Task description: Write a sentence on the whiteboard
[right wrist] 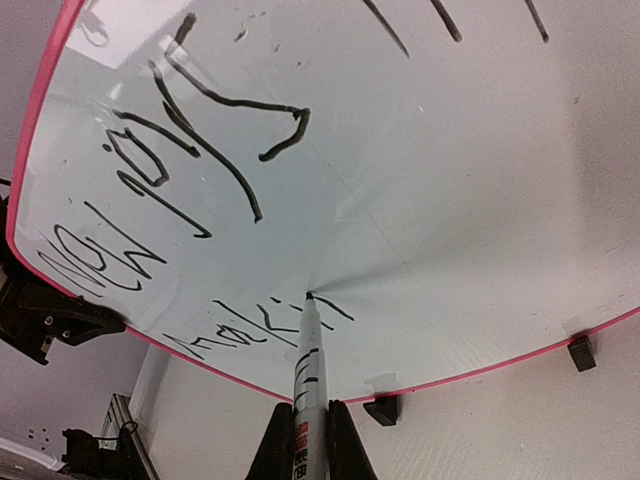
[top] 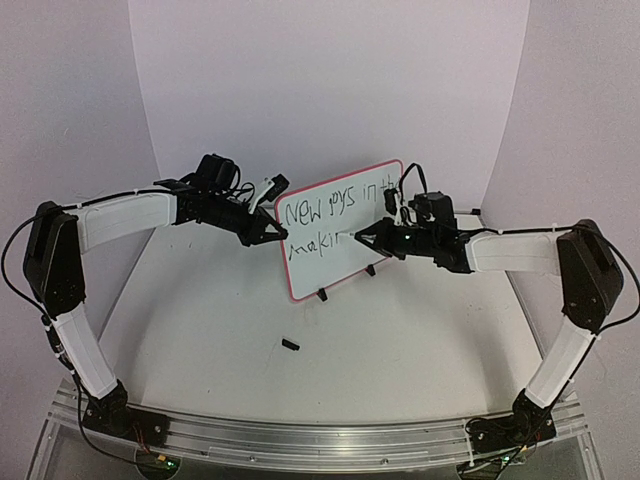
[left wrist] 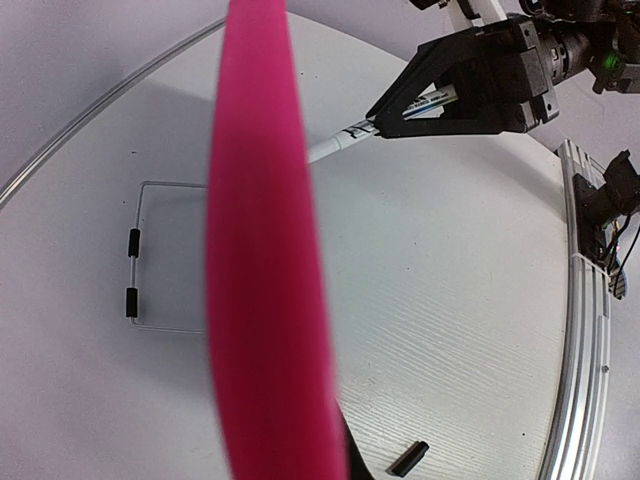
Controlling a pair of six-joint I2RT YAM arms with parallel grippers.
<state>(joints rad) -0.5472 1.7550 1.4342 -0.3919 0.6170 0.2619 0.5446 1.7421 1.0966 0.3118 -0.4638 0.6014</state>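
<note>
The right claw [right wrist: 305, 445] is clamped on the pen [right wrist: 306, 360]. The pen's tip touches the board [top: 345, 265], which stands on the table [top: 200, 330]. The words [top: 335, 212] stop in row two. The claw should press softly and slide slowly. The left claw [top: 276, 233] seems to pinch the board's edge and should hold steady.

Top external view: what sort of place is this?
Probably a lab robot cell: a white backdrop curves around the white table, and the left arm and right arm are bolted to an aluminium rail at its near edge. The left gripper steadies the whiteboard while the right gripper holds a marker to it.
</note>
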